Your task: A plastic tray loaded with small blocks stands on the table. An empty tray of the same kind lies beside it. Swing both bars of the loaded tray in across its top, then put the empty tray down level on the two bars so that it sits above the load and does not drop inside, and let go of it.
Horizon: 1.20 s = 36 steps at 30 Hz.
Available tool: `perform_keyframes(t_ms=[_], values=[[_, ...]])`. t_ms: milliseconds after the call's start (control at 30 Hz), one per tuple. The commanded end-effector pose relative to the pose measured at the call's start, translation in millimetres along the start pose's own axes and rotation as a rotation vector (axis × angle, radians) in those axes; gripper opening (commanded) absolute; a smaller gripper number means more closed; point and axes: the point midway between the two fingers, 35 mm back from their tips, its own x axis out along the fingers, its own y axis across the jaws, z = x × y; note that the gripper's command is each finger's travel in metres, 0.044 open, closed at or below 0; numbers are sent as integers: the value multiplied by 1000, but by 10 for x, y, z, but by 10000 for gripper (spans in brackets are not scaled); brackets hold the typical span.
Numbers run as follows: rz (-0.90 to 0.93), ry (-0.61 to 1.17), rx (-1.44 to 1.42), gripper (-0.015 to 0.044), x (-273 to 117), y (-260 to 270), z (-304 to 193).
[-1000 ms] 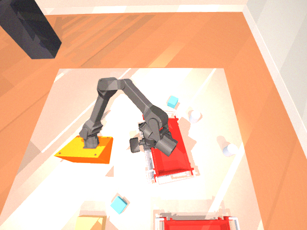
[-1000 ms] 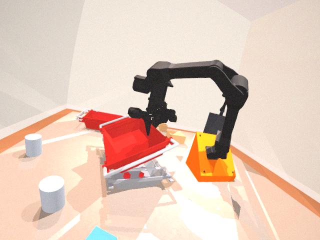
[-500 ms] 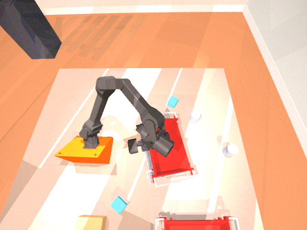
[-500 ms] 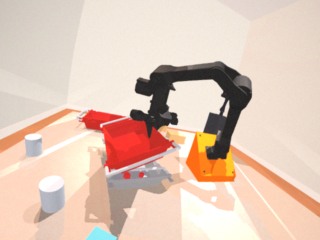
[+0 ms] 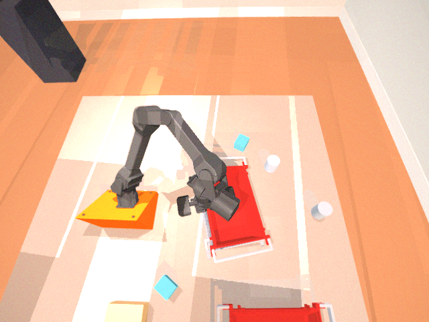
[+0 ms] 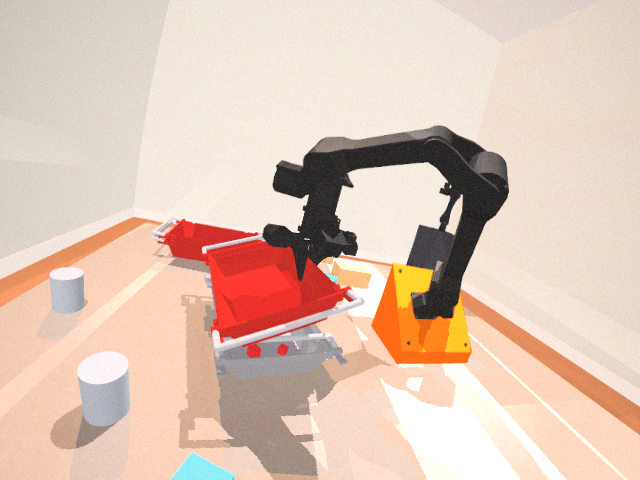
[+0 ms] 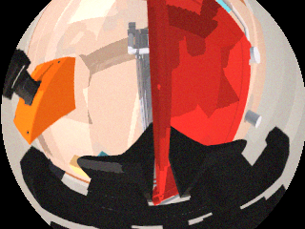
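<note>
The empty red tray (image 5: 249, 208) (image 6: 258, 289) (image 7: 205, 114) is tilted above the loaded tray, its robot-side long wall higher and its far side lower. My gripper (image 6: 309, 264) (image 7: 157, 125) is shut on that higher wall, one finger inside the tray and one outside. The red tray's near bar (image 6: 281, 325) sticks out over its end. The grey loaded tray (image 6: 273, 366) (image 7: 143, 86) is mostly hidden underneath. Red blocks (image 6: 253, 351) show at its near end, where a grey bar seems to lie across the top. Its far bar and any contact between the trays are hidden.
Another red tray (image 5: 275, 316) (image 6: 196, 245) stands farther along. Two white cylinders (image 5: 271, 164) (image 5: 322, 210) stand beyond the trays. Cyan blocks (image 5: 241, 142) (image 5: 165, 287) and a pale yellow box (image 5: 127, 312) lie around them. The orange base (image 5: 117, 208) (image 6: 385, 320) carries my arm.
</note>
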Motion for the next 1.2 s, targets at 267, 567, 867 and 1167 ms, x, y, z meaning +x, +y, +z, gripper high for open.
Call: perform_keyframes(t_ms=[267, 567, 867, 1167], values=[[8, 0, 2, 0, 112, 57, 7], [8, 0, 2, 0, 195, 92, 6], [8, 0, 2, 0, 294, 125, 4], [8, -1, 2, 0, 356, 141, 3]])
